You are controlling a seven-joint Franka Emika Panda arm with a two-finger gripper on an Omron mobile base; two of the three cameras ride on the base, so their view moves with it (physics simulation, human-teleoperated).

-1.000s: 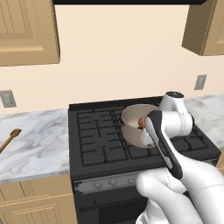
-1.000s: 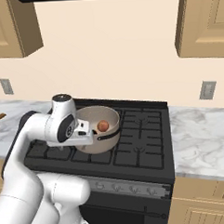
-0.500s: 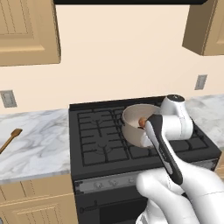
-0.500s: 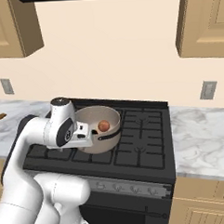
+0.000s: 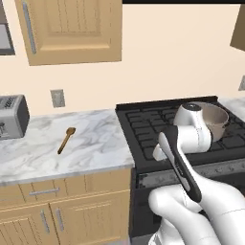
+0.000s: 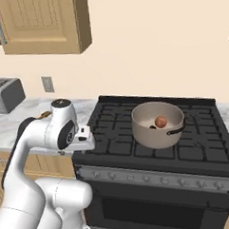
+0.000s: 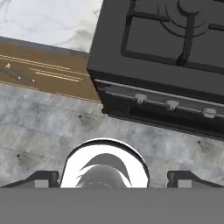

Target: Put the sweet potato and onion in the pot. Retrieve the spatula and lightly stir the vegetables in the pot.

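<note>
The base has driven left, so the spatula [image 5: 66, 139] on the counter now sits left of centre. The pot [image 6: 158, 124] holds onion [image 6: 160, 121] and sweet potato [image 6: 152, 126]. Gripper [image 7: 112, 178] empty, jaws wide — spatula retrieval comes next.

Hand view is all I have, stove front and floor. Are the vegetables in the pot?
Observer: Yes. The right base view shows the onion inside the pot, with a small dark lump beside it, apparently the sweet potato.
Operator: Good. Where is the spatula?
Observer: In the left base view the spatula lies flat on the marble counter, left of the stove, nothing touching it.
Operator: Anything close to it?
Observer: A toaster stands further left on the same counter, apart from the spatula.
</note>
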